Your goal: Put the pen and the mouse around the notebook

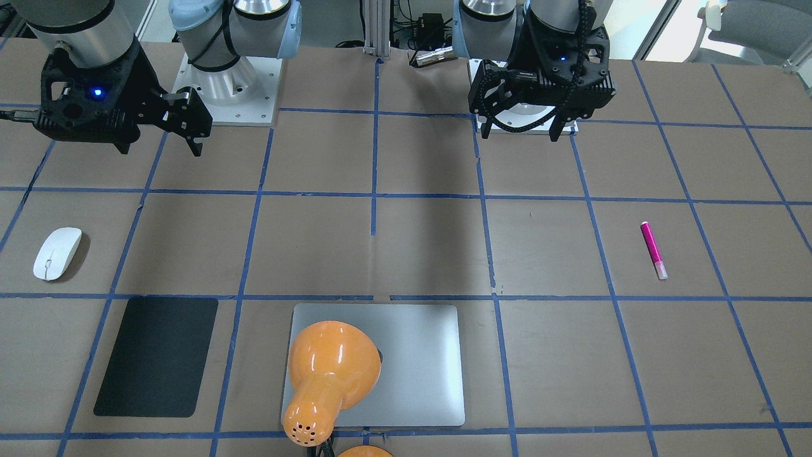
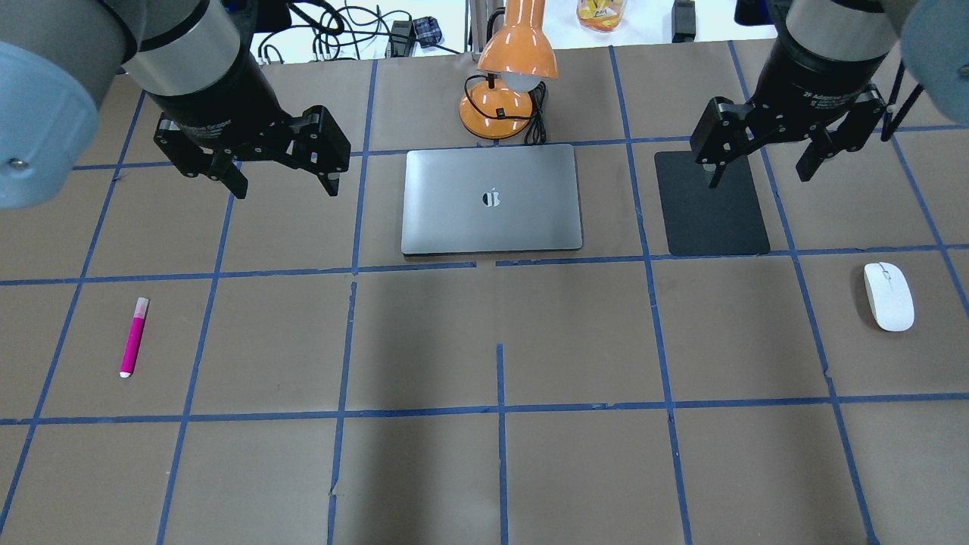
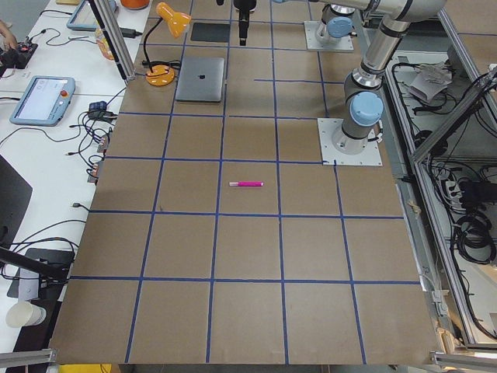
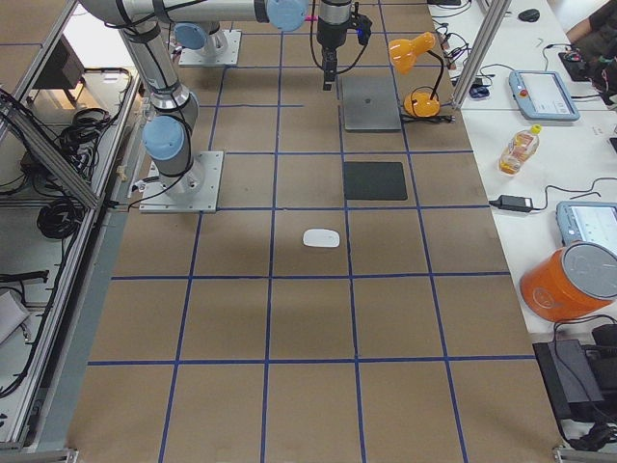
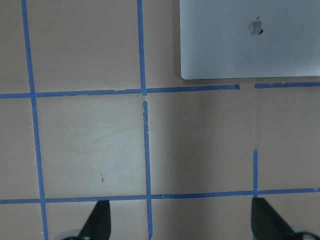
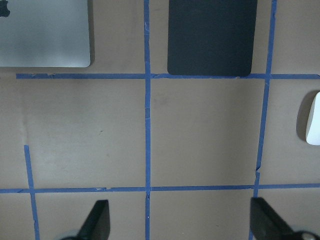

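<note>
The silver-grey notebook (image 2: 492,199) lies closed at the table's far middle; the orange lamp partly covers the notebook (image 1: 412,362) in the front-facing view. A magenta pen (image 2: 133,337) lies on the brown table far to the left, well nearer than my left gripper (image 2: 286,188), which hangs open and empty left of the notebook. The white mouse (image 2: 889,296) rests at the far right. My right gripper (image 2: 757,174) hovers open and empty above bare table, nearer than the black pad. The right wrist view catches the mouse (image 6: 313,125) at its right edge, and the left wrist view shows the notebook's corner (image 5: 250,40).
A matte black pad (image 2: 711,204) lies right of the notebook. An orange desk lamp (image 2: 507,83) stands just behind the notebook, its cord trailing away. Blue tape lines grid the brown table (image 2: 500,469). Tablets, cables and bottles sit on side benches beyond the table's edge.
</note>
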You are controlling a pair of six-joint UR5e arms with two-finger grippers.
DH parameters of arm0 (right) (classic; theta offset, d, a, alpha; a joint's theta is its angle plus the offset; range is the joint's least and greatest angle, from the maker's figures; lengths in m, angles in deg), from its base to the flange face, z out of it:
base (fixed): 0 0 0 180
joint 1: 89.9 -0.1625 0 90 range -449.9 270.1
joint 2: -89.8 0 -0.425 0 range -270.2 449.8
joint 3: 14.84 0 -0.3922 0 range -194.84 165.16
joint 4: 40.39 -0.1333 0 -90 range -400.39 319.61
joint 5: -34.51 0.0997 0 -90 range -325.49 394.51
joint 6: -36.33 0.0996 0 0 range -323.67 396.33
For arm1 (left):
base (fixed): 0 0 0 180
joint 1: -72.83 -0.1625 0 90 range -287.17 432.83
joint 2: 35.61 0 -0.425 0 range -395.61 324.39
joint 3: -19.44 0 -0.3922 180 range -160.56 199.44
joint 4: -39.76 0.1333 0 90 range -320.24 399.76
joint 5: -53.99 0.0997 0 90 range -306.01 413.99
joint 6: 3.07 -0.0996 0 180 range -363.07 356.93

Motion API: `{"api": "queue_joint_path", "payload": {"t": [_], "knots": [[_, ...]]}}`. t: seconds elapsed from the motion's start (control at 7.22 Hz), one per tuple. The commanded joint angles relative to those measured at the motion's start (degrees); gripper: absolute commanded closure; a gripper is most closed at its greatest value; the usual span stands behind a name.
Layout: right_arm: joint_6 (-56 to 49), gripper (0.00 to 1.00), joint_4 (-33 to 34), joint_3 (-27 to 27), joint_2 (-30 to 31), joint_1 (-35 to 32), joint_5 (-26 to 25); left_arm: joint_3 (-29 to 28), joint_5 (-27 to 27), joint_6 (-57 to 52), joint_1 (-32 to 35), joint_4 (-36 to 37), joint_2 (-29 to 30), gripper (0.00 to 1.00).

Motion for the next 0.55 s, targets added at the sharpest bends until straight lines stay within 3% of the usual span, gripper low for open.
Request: {"api": "queue_joint_path", "payload": {"t": [0.0, 0.42], "knots": [[0.0, 0.0, 0.1, 0.1, -0.1, 0.0, -0.4, 0.1, 0.1, 0.0, 0.0, 0.0, 0.0, 0.0], [0.0, 0.0, -0.2, -0.2, -0.6, 0.7, -0.9, 1.0, 1.1, -1.1, -5.6, -1.3, -0.4, 0.0]]}}
